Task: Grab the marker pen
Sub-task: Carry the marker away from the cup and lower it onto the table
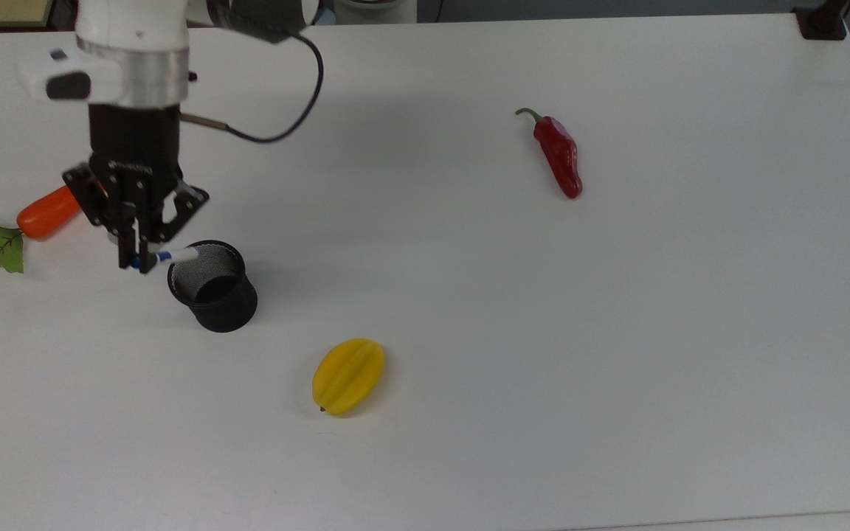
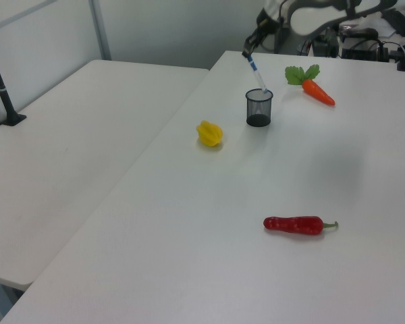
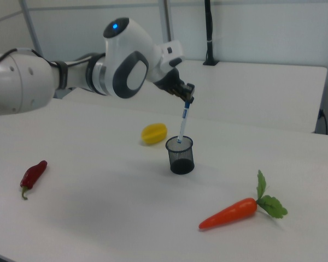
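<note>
Gripper [image 1: 137, 262] is clamped on the top end of the marker pen [image 1: 174, 255], fingers closed together around the blue cap.

Marker pen: slim white barrel, blue at the gripped end, with a small blue mark partway down the barrel, visible in the right view [image 3: 182, 124]. It hangs nearly upright, slightly tilted, held above the table [image 1: 543, 332]. Its lower end is at the rim of the black mesh cup [image 1: 212, 286]; in the right view the tip sits just inside the cup's mouth [image 3: 180, 154]. In the left view the pen [image 2: 256, 73] slants from the gripper [image 2: 247, 52] down to the cup [image 2: 258, 108].

Cup stands upright on the table.

Other items on the white table:
- Orange carrot with green leaves [image 1: 41, 214], at the top view's left, behind the gripper, apart from the cup.
- Yellow ridged fruit [image 1: 347, 376], near the cup, toward the top view's lower right of it, not touching.
- Red chilli [image 1: 559, 155], well apart from everything else, at the top view's upper right.
</note>
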